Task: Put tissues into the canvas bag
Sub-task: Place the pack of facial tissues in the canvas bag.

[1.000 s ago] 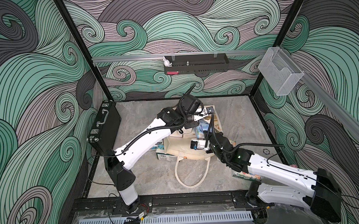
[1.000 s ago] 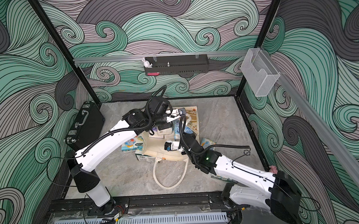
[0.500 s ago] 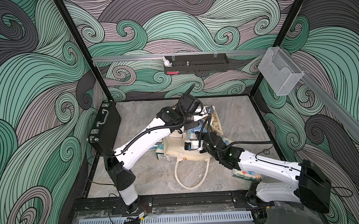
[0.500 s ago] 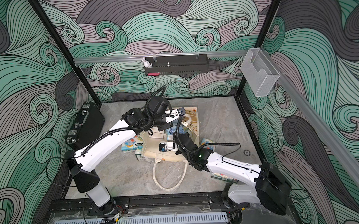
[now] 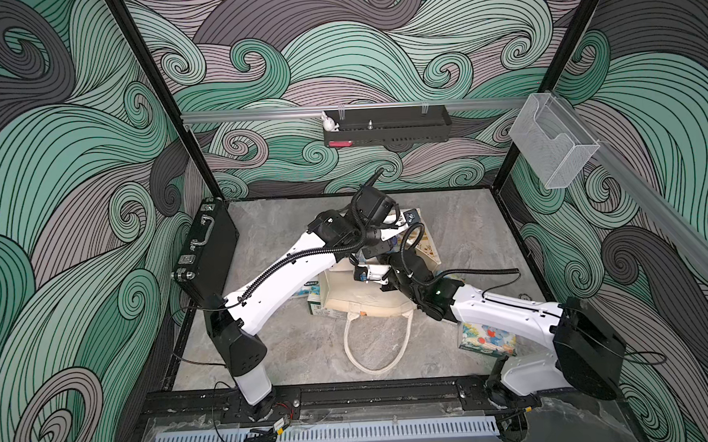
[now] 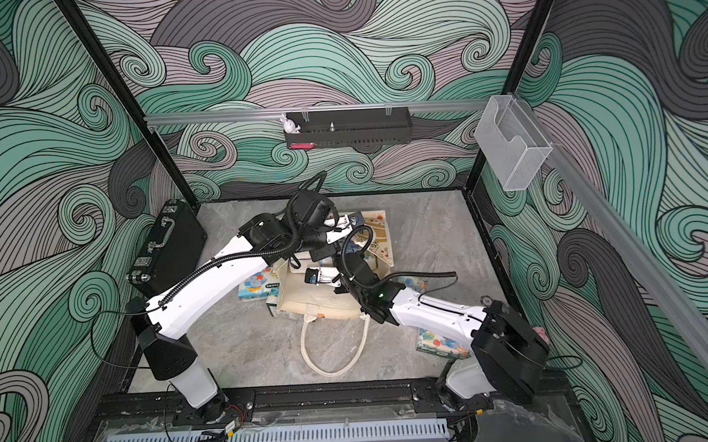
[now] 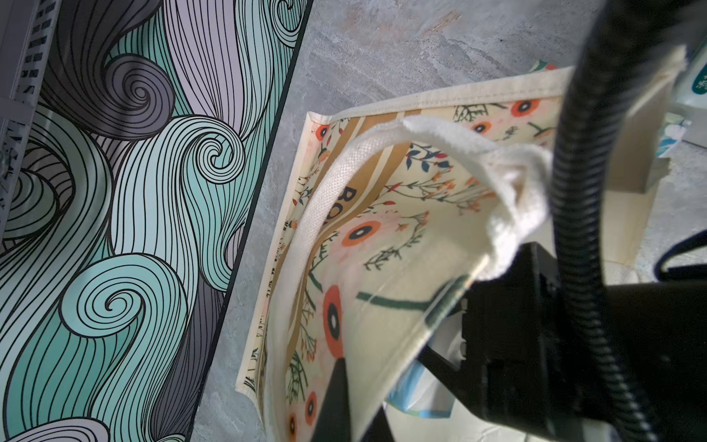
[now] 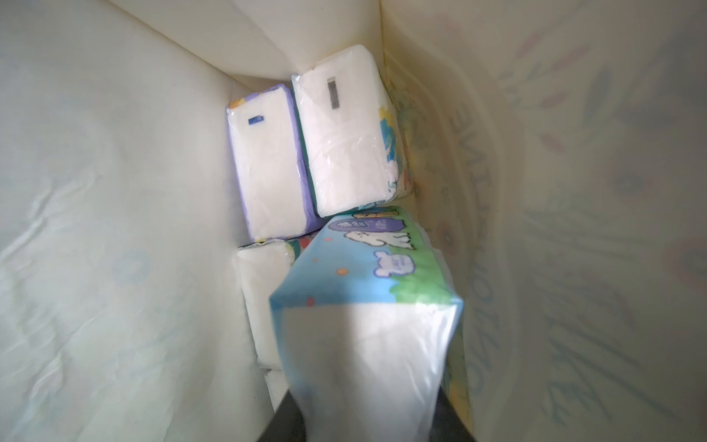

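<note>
Scene: a cream canvas bag [image 5: 365,302] with an orange floral print lies on its side in the middle of the grey stone-look tabletop [image 5: 309,349], mouth toward the robot. 1 cream looped handle [image 5: 375,347] rests flat on the tabletop.

The left gripper [image 7: 352,413] has its jaws closed on the bag's printed upper panel, which stands raised off the lower one. The 2nd handle [image 7: 509,183] is bunched just beside it.

The right gripper [image 8: 367,417] is inside the bag, clamped narrowly on a light blue cartoon-printed tissue pack [image 8: 367,275] in plastic wrap.

Already in the bag at its closed end are at least 4 packs: a purple-edged pack [image 8: 267,168], touching it a white-ended pack [image 8: 344,141] with a cartoon side, and 2 more showing only a white end.

Outside the bag, a cartoon-printed pack [image 6: 440,344] lies under the right arm. On the bag's left, touching it, are a blue cartoon pack [image 6: 258,283] and a green-and-white pack [image 6: 271,307].

A black hard briefcase [image 5: 208,250] stands on edge by the left wall, well apart from the bag.
</note>
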Available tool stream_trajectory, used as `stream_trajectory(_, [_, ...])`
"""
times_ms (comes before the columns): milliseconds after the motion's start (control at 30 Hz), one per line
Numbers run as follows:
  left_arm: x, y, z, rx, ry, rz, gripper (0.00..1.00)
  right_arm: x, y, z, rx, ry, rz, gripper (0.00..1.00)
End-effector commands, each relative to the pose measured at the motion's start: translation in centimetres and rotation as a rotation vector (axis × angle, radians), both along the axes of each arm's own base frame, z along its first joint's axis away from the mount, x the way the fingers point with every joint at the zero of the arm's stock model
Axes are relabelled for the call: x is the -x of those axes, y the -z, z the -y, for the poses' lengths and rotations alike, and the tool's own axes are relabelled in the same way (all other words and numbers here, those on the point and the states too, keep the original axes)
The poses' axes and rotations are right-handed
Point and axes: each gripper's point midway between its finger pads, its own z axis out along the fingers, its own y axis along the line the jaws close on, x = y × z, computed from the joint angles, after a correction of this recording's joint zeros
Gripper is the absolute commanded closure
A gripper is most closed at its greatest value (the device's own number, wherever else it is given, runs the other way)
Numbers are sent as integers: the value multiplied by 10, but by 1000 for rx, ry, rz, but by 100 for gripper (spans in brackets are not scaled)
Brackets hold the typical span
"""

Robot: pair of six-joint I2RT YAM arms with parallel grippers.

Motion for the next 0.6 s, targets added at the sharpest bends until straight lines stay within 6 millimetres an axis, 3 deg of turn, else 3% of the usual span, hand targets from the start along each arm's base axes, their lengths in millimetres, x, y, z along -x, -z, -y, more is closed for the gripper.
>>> stream_trajectory(0, [19, -54, 9, 139, 51, 46, 100, -20, -8, -13, -47, 22, 22, 75])
stream_trajectory(100, [22, -57, 7, 145, 54, 46, 100, -33, 8, -4, 38, 89, 44, 76])
stream_trajectory(200, [21, -55, 7, 134, 55, 50, 100, -27, 12, -5, 18, 64, 28, 71])
stream_trajectory(233, [21, -54, 6, 129, 52, 50, 100, -23, 11, -6, -5, 53, 10, 66])
stream_trajectory(367, [19, -49, 4, 110, 50, 54, 100, -4, 11, -5, -37, 11, -86, 28])
stream_trajectory(433, [17, -46, 3, 100, 43, 53, 100, 8, 4, 1, -71, 9, -139, 21])
stream_trajectory(567, [13, -45, 0, 95, 33, 59, 100, 45, -20, 13, -196, -42, -231, 17])
